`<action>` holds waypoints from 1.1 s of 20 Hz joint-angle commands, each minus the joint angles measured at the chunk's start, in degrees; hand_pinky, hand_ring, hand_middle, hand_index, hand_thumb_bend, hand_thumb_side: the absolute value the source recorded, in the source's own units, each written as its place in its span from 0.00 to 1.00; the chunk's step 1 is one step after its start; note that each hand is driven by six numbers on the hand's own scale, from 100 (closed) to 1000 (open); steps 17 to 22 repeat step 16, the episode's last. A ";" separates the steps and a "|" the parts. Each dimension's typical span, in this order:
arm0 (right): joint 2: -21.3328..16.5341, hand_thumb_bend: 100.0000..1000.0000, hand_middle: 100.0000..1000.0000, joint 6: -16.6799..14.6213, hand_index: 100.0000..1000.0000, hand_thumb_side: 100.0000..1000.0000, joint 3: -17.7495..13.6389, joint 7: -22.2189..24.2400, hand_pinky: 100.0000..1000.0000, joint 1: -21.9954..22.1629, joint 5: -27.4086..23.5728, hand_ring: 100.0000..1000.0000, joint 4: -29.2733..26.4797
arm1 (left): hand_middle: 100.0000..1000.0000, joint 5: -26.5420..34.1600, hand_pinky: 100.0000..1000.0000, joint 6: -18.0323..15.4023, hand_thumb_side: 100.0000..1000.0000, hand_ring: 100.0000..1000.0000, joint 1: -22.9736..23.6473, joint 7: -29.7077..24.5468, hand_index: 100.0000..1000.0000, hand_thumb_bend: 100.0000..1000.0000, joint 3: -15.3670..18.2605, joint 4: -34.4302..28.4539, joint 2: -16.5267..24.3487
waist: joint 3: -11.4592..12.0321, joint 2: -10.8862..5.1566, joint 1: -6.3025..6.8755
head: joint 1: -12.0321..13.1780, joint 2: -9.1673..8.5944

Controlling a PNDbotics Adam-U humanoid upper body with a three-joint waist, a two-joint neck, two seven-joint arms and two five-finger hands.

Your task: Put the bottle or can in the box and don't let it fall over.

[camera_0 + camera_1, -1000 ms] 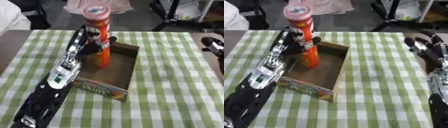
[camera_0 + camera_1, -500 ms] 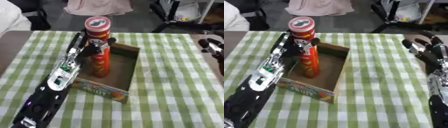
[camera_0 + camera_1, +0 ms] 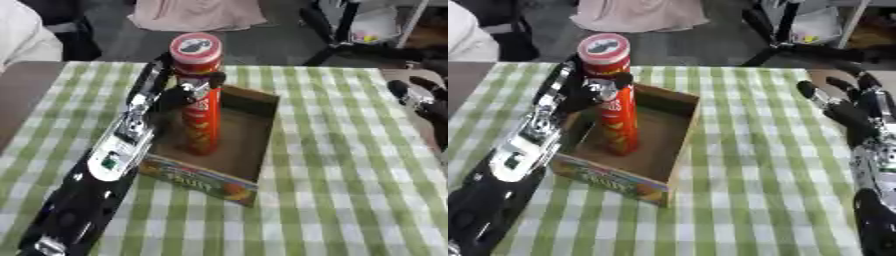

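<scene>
Cardboard box [image 3: 249,145], open-topped, sits on the checked-cloth bench [image 3: 350,175]. Tall red cylindrical crisp can [image 3: 199,100] stands upright inside, left hand [image 3: 179,92] curled round it. Right hand [image 3: 846,110] rests open at the bench's right edge.

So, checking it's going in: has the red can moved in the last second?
Yes. The red can has dropped lower into the box, held by the left hand.

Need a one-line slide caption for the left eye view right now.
Left hand grips a tall red chip can standing upright inside the open cardboard box on a green checked tablecloth.
</scene>
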 commanded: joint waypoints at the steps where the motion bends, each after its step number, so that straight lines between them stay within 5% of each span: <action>1: -1.37 0.66 1.00 -0.01 0.76 0.04 -0.56 -0.36 0.48 -0.56 -0.22 0.84 -1.36 | 0.67 0.17 1.00 0.23 0.37 0.77 -0.31 -0.94 0.80 0.74 0.57 -2.59 3.41 | 0.28 -1.71 0.19 | -0.75 0.35; 5: -1.56 0.66 1.00 0.06 0.76 0.03 -0.65 -0.66 0.48 -0.34 -0.18 0.84 -1.36 | 0.67 1.70 1.00 0.80 0.38 0.77 0.82 -1.79 0.80 0.73 0.98 -4.29 5.66 | 0.82 -2.06 0.24 | -1.35 0.58; 13: -2.02 0.86 1.00 -0.11 0.76 0.18 -0.81 -1.21 0.48 -0.12 -0.18 0.84 -1.34 | 0.66 3.75 1.00 1.47 0.39 0.77 3.34 -1.92 0.80 0.72 2.26 -6.60 8.45 | 1.63 -2.48 0.03 | -2.13 1.17; 22: -2.25 0.87 1.00 -0.12 0.76 0.19 -0.88 -1.38 0.48 -0.06 -0.08 0.84 -1.35 | 0.66 4.53 1.00 1.40 0.39 0.77 4.66 -1.44 0.80 0.71 3.01 -7.84 10.16 | 1.95 -2.68 0.11 | -2.33 1.38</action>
